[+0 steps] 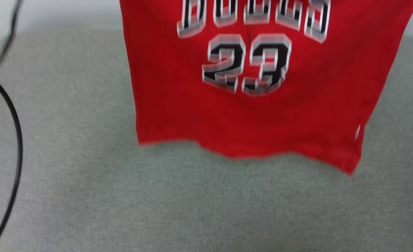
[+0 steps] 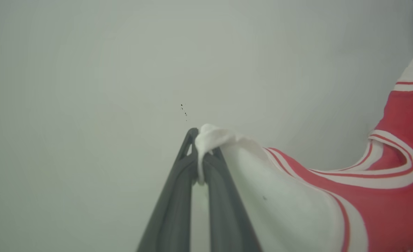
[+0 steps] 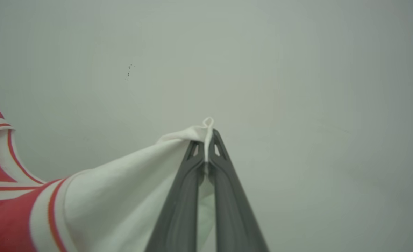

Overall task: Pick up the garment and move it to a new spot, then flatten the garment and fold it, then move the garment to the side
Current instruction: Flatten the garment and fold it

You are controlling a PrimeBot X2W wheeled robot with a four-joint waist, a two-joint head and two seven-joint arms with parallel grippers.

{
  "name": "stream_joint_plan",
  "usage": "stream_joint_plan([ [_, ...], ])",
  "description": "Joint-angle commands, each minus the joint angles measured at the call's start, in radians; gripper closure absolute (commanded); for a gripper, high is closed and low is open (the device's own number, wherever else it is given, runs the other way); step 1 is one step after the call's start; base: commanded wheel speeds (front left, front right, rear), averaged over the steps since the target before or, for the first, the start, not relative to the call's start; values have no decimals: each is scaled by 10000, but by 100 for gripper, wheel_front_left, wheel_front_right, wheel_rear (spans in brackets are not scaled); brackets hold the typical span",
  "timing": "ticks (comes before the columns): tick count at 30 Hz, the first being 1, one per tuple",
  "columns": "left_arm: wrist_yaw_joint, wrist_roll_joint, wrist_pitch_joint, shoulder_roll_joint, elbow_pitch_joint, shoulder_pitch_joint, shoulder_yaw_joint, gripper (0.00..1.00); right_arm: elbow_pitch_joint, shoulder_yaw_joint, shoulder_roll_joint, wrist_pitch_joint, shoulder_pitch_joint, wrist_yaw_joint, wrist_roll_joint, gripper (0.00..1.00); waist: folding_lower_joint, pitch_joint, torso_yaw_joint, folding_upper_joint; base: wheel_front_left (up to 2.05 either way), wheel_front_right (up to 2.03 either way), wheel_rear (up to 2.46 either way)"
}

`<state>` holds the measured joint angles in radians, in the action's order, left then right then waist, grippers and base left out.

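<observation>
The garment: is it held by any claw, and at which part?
Both. The left claw and the right claw each pinch a white sleeve of the garment.

The garment point(image 1: 255, 115) hangs blurred in the head view, its top cut off by the upper edge, so the chest lettering point(image 1: 192, 17) reads only as half-letters. A black cable point(image 1: 20, 147) runs out at the left edge. Tiny dark specks point(image 2: 183, 110) on the wall point(image 2: 87, 70) are too small to make out.
</observation>
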<state>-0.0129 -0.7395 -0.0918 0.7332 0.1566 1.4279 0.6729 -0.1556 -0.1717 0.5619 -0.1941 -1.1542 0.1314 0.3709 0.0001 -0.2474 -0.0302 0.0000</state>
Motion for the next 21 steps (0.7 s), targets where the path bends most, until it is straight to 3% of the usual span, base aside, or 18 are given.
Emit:
stream_joint_plan([
  [1,-50,16,10,-81,76,204,-32,100,-88,-36,-72,1,-298,-16,-67,100,-1,-861,38,0,0,0,0],
  [13,-759,422,515,-1046,3088,3296,-212,100,-3514,-1362,-530,858,-5077,-16,-932,100,-1,-2812,-5,0,0,0,0],
  [21,-922,473,1155,-1330,4513,3827,-129,100,-5373,-2193,-936,1610,-6472,-16,-1096,100,-1,-3558,-22,0,0,0,0],
])
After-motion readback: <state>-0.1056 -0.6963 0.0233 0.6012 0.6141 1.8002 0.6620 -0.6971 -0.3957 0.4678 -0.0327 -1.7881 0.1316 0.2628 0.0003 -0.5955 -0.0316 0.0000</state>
